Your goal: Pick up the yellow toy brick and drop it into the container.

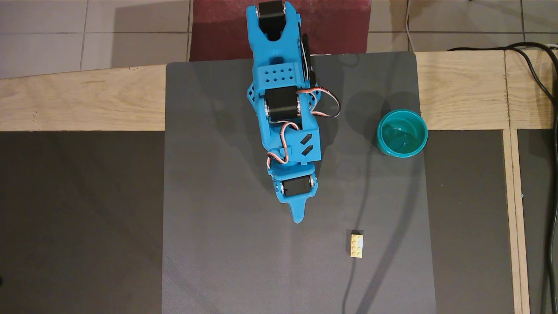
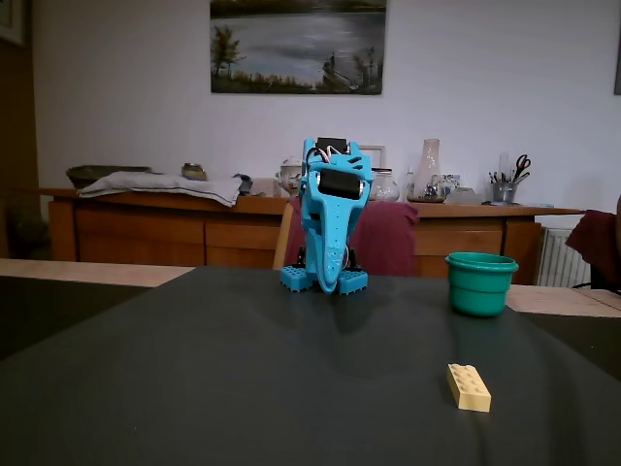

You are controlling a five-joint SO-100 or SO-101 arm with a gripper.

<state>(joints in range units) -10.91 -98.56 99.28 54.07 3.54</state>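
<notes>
The yellow toy brick (image 1: 356, 246) lies flat on the grey mat, studs up, to the lower right of the arm in the overhead view; the fixed view shows the yellow toy brick (image 2: 469, 386) near the front right. The teal container (image 1: 402, 133) stands upright and empty at the mat's right edge, also seen as the container (image 2: 481, 282) right of the arm. My blue gripper (image 1: 297, 216) is folded down in front of the arm's base, pointing at the mat, shut with nothing in it. In the fixed view the gripper (image 2: 329, 282) hangs well left of both things.
A grey mat (image 1: 226, 261) covers the wooden table (image 1: 78, 100). Black cables (image 1: 540, 78) run along the right edge in the overhead view. A sideboard (image 2: 175, 228) with clutter and a red-draped chair stand behind the table.
</notes>
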